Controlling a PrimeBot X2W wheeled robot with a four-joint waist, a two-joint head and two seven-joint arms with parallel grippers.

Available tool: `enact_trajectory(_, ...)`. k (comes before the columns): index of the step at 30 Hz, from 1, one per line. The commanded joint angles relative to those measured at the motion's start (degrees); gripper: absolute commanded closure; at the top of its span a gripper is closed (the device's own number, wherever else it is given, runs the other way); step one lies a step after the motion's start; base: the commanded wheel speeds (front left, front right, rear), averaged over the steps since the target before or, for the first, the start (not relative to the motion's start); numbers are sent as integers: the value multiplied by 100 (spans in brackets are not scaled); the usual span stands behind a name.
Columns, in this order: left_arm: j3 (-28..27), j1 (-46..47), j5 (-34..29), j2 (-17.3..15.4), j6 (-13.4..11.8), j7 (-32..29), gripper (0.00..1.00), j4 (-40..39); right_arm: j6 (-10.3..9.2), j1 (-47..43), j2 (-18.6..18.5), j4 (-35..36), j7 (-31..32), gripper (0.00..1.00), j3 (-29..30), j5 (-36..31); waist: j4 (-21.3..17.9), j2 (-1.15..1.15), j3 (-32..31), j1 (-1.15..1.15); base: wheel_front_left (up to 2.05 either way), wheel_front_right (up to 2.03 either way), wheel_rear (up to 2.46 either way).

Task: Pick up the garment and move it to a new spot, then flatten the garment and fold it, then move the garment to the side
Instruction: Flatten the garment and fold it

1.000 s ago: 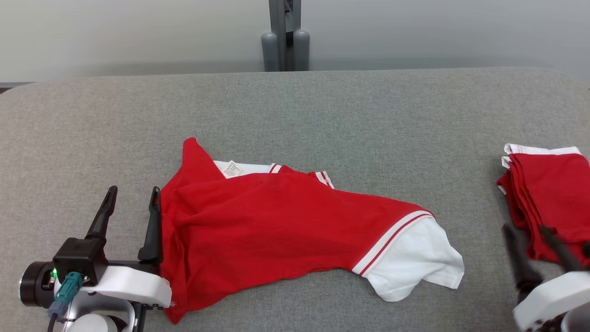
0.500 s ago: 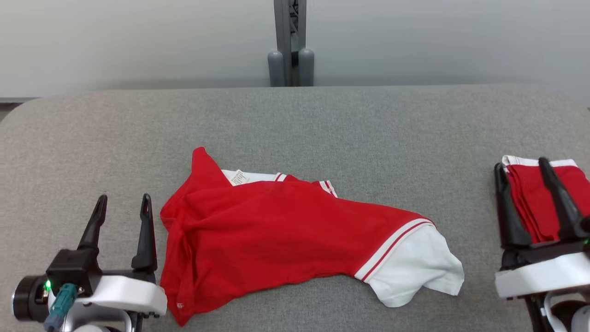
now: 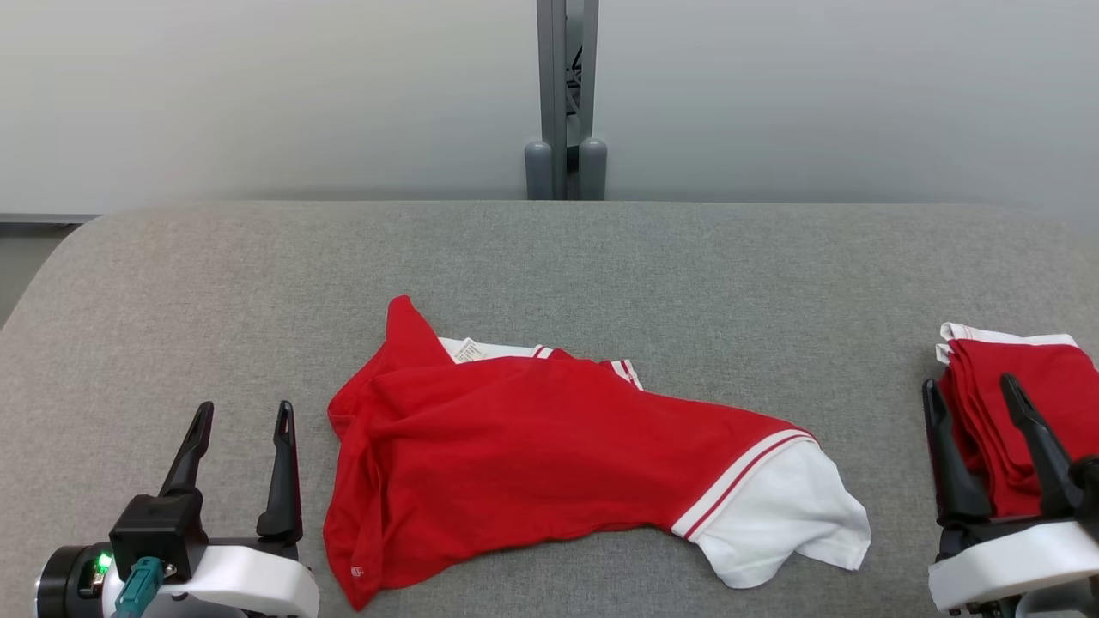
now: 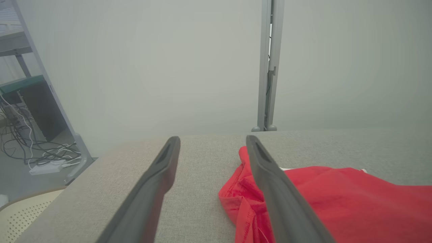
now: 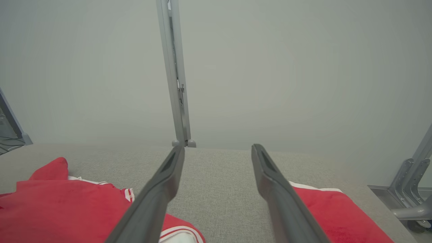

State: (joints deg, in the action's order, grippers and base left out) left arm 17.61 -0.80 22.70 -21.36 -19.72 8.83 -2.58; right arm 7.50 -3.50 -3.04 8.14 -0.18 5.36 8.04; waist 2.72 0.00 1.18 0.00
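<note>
Garment (image 3: 532, 463) lies crumpled on the grey worktop (image 3: 687, 266), around the middle and toward the near edge. It is a red shirt with a white sleeve (image 3: 781, 515) spread out to the right and a white collar with a label (image 3: 468, 349) at its far side. The left end effector (image 3: 245, 405) sits low at the near left corner, its white wrist close over the worktop and its two fingers pointing forward toward the wall (image 3: 258, 86). The fingers are spread well apart with nothing between them, and the inner one stands just beside the garment's left edge, with a strip of bare worktop between. The right end effector (image 3: 968, 382) is posed the same way at the near right corner, fingers wide apart and empty, pointing forward. A pile (image 3: 1039, 378) of folded red clothes with white trim lies just behind them, and whether the fingers touch it cannot be told. A grey post (image 3: 565, 86) rises behind the worktop's far edge.
</note>
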Motion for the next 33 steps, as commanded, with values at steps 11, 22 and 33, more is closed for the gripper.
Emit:
enact_trajectory(11, 14, 8, 17, -58, 5, 12, 0, 6, 0, -48, 3, -29, 29, 0, -16, 149, -61, 0, -35, 0, 0, 0, 0)
enact_trajectory(22, 383, -59, 236, -2, 281, -506, 0, 86, 0, 2, 3, -39, 35, 0, -82, 212, -27, 0, 30, 0, 0, 0, 0)
enact_trajectory(33, 877, 6, 771, 150, 775, -1567, 0, 1072, 0, 108, 1, -149, 16, 0, -255, 297, -95, 0, 371, 0, 0, 0, 0)
